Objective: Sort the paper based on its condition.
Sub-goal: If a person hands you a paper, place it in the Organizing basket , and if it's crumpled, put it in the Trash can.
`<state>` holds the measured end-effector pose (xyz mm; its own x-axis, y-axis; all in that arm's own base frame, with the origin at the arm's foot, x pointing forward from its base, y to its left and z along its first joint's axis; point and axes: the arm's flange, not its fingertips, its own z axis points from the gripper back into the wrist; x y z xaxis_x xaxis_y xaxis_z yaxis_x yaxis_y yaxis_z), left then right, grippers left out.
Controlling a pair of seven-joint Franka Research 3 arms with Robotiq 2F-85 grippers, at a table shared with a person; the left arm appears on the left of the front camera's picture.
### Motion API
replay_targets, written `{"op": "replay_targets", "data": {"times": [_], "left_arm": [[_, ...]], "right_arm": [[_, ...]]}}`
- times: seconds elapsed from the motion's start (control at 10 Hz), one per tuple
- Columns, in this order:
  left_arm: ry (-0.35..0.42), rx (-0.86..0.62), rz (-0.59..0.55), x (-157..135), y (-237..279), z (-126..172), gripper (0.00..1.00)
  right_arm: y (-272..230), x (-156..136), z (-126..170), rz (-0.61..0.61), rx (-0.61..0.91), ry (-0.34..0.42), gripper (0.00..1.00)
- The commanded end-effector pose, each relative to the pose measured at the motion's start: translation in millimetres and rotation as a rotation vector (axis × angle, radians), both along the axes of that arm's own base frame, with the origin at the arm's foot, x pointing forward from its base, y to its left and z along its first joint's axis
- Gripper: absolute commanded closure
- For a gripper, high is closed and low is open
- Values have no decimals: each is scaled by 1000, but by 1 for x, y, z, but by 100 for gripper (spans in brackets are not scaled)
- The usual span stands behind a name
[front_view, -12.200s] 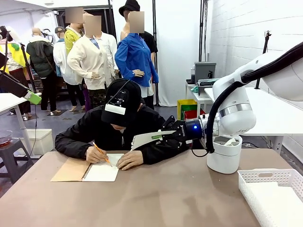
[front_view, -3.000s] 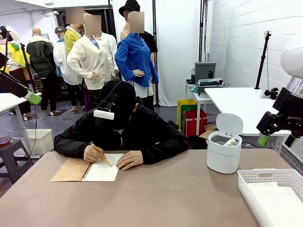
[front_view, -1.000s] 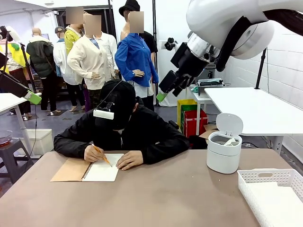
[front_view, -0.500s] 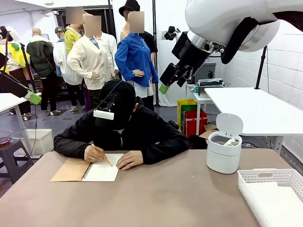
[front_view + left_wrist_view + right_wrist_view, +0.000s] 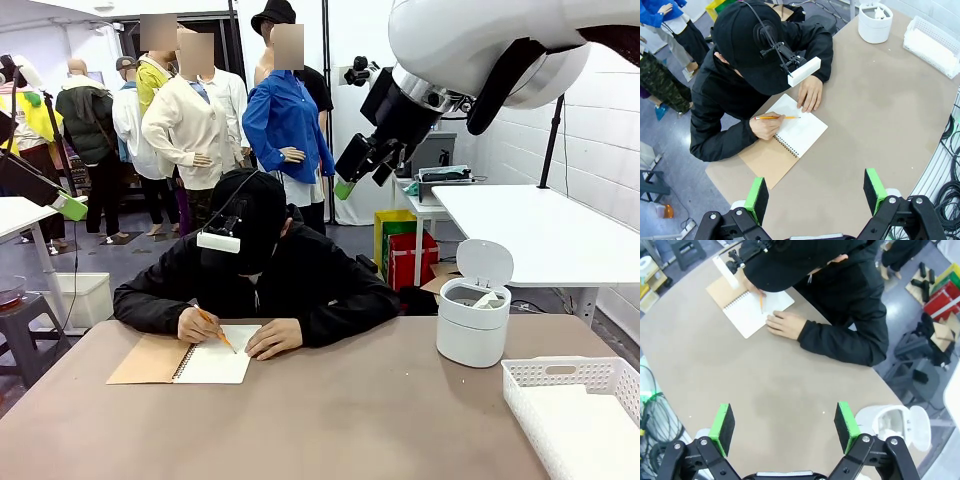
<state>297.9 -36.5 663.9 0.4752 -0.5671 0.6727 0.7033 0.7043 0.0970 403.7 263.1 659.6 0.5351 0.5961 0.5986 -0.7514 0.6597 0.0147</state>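
Observation:
Smooth white paper lies flat in the white basket at the table's front right, and the left wrist view shows that paper in the basket too. A crumpled paper ball sits inside the open white bin. My right gripper hangs high above the table, open and empty; its own view shows the gripper over bare tabletop. My left gripper is open and empty, high above the table's edge.
A person in black leans on the far left of the table and writes with a pencil in a spiral notebook, also seen as the notebook from the left wrist and the notebook from the right wrist. The bin stands near the basket.
Three seconds ago my right gripper hung low over the basket; it has since swung up and left. In the last second it only crept slightly higher. The person keeps writing.

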Motion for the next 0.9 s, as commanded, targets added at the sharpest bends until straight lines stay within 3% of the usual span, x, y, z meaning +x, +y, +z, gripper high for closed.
{"op": "replay_targets", "data": {"times": [0.0,0.8], "left_arm": [[-4,-3,4,0,1,-1,0],[-4,-3,4,0,1,-1,0]], "right_arm": [[1,-1,1,1,-14,-17,0],[0,0,1,2,-6,-5,0]]}}
